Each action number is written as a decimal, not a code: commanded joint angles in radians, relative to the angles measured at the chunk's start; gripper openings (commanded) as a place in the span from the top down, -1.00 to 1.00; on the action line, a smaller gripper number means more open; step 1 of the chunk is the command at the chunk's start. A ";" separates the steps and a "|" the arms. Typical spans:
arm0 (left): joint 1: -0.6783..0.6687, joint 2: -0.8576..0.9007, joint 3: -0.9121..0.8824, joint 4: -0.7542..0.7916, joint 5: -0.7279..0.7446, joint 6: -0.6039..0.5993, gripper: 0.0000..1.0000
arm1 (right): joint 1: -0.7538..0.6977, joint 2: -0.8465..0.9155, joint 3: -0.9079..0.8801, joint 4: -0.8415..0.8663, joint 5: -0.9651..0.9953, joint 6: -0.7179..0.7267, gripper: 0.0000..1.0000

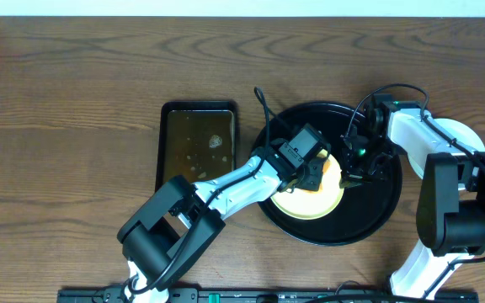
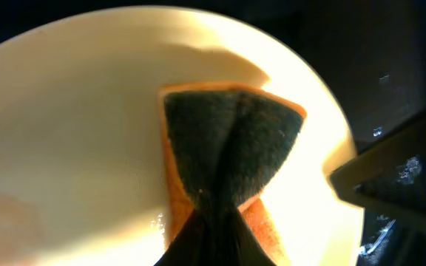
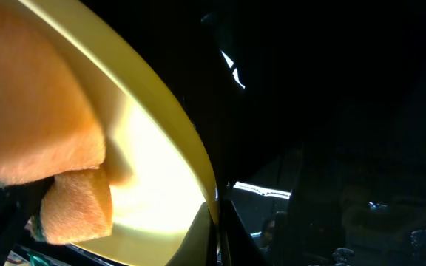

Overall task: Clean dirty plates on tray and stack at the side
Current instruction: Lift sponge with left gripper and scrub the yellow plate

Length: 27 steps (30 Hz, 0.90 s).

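- Brown wood-grain table [image 1: 74,126] fills the overhead view, with both arms reaching in from its near edge
- Glossy black round tray [image 1: 377,219] sits right of centre, and both grippers work above it
- Rectangular dark pan [image 1: 197,108] lies just left of the tray, apart from it; its inside looks brownish with a few pale specks
- Right of the tray, a pale plate [image 1: 460,135] rests on the table, largely covered by the right arm, so I cannot tell whether it is one plate or a stack
- Inside the tray, in its near half, lies the yellow plate [image 1: 310,204], partly hidden by the left arm's wrist; in the left wrist view its surface looks plain and pale around the sponge
- An orange sponge [image 2: 231,137] with a dark green scrub face is pressed flat against the yellow plate, pinched into a fold at its middle
- Left gripper [image 1: 314,175] is clenched on that sponge, its fingers meeting at the fold
- Right gripper [image 1: 354,175] sits at the yellow plate's right edge, squeezed together on the rim; in the right wrist view the rim runs down to its dark finger, with the sponge just beyond
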State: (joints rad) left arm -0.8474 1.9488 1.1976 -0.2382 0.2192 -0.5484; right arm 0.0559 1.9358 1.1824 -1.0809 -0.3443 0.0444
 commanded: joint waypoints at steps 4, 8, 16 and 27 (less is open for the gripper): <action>0.014 0.016 0.005 -0.141 -0.208 0.085 0.85 | 0.006 -0.027 -0.003 -0.003 0.000 0.007 0.97; 0.048 0.005 0.005 -0.208 -0.212 0.107 0.85 | 0.006 -0.027 -0.003 -0.003 0.000 0.007 0.97; 0.114 -0.015 0.005 -0.261 -0.251 0.110 0.85 | 0.006 -0.027 -0.003 -0.003 0.000 0.007 0.97; 0.135 -0.258 0.018 -0.346 -0.266 0.156 0.85 | 0.005 -0.027 -0.003 0.027 0.029 0.023 0.97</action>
State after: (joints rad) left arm -0.7357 1.8286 1.2171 -0.5648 0.0250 -0.4141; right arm 0.0559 1.9358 1.1824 -1.0714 -0.3447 0.0475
